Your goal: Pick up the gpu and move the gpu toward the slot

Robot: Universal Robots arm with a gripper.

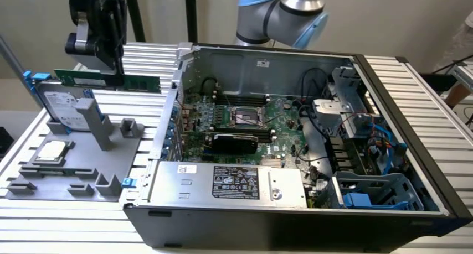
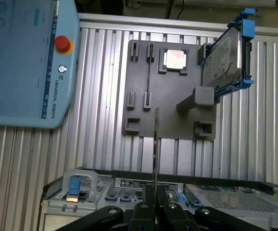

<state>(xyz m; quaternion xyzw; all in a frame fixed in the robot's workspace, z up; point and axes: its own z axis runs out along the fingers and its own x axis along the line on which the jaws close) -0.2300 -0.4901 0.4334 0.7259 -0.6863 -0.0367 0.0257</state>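
The open black computer case [image 1: 310, 143] lies at the exterior view's right; far left, above the grey plastic holder tray [image 1: 74, 160], the black gripper [image 1: 117, 71] pinches the thin green gpu [image 1: 107, 79] edge-on. Light, stiff, fragile: best held by its bare edges

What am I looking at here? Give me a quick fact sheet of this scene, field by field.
gripper: gripper shut on the gpu, raised above the table
gpu: thin green card, held clear of everything; edge-on in the wrist view
beneath the card: grey holder plate on the ribbed table
on the plate: hard drive with blue rails, standing on edge; square silver CPU chip lying flat
computer case: open case on the exterior view's right of the plate, motherboard exposed
card versus case: apart, the card is outside the case
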